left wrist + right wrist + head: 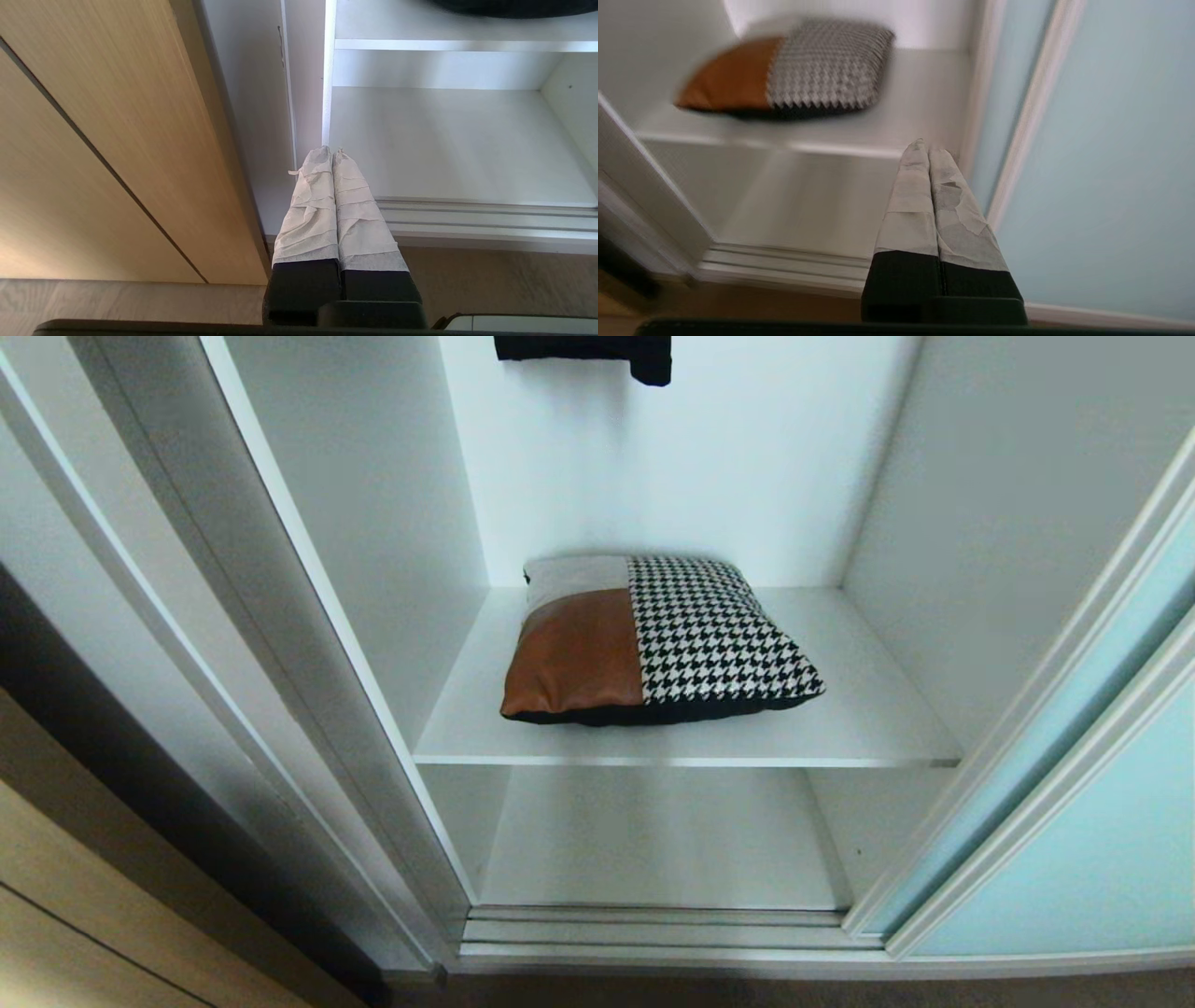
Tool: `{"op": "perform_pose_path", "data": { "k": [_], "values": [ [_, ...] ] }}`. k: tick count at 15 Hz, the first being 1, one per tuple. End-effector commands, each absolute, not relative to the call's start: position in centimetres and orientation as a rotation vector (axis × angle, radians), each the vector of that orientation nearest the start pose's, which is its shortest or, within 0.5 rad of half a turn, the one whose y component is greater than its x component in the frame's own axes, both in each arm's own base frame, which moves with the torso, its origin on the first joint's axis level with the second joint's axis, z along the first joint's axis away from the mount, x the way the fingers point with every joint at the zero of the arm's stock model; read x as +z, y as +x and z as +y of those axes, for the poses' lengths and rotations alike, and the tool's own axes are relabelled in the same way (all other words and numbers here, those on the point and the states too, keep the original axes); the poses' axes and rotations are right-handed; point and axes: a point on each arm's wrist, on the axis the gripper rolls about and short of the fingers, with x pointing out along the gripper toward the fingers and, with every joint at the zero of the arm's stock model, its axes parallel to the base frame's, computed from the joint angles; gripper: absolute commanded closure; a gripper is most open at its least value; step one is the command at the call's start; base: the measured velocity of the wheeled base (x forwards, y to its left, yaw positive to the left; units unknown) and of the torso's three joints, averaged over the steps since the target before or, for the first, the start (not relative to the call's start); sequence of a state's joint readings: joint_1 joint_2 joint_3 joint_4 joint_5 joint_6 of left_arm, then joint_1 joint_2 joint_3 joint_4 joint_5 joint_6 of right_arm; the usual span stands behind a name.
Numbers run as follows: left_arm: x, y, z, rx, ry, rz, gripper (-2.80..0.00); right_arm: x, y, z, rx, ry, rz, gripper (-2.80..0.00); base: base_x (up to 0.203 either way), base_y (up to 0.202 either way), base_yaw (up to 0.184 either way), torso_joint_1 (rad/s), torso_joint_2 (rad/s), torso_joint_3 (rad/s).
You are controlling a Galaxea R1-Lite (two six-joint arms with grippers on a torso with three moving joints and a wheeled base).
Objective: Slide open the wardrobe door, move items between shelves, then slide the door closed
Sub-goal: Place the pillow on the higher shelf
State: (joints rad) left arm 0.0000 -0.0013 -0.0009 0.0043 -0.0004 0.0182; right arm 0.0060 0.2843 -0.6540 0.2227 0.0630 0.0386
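Square patchwork cushion point(653, 639) of rust-brown, cream and houndstooth fabric lies flat on the upper white shelf point(868, 728), door slid aside. We judge our right hand point(928, 148) nearer: cushion sits above and inward of it. Right hand closed tight, holding nothing, beside the frosted aqua sliding door point(1111, 163). Left hand point(331, 151) likewise closed, empty, low by the frame.

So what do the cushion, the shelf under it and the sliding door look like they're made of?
Cushion: patchwork, a smooth rust-brown patch with a leather-like sheen, woven-looking houndstooth fabric, a plain cream patch. Shelf: matte white board, probably laminate. Sliding wardrobe door: frosted aqua glass, or possibly acrylic, in a pale metal-looking frame.
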Motion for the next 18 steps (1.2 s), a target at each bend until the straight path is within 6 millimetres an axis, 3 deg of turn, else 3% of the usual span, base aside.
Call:
{"op": "perform_pose_path", "data": {
  "k": [1,4,10,13,18],
  "values": [
    [7.5,-2.3,0.0,-0.001,0.018,0.004,0.00,27.8,-1.5,0.2,0.092,0.043,-0.045,0.00,0.000,0.000,0.000,0.000,0.00,0.000],
    [7.5,-2.3,0.0,-0.001,0.018,0.003,0.00,31.7,1.7,0.5,0.206,0.069,0.083,0.00,0.000,0.000,0.000,0.000,0.00,0.000],
    [7.5,-2.3,0.0,-0.002,0.018,0.004,0.00,33.1,10.5,1.2,0.401,0.170,0.347,0.00,0.000,0.000,0.000,0.000,0.00,0.000],
    [7.5,-2.3,0.0,-0.001,0.018,0.005,0.00,32.0,16.6,1.9,0.420,0.234,0.477,0.00,0.000,0.000,0.000,0.000,0.00,0.000],
    [7.5,-2.3,0.0,-0.002,0.018,0.004,0.00,27.7,27.5,3.6,0.366,0.334,0.571,0.00,0.000,0.000,0.000,0.000,0.00,0.000]
  ]
}}
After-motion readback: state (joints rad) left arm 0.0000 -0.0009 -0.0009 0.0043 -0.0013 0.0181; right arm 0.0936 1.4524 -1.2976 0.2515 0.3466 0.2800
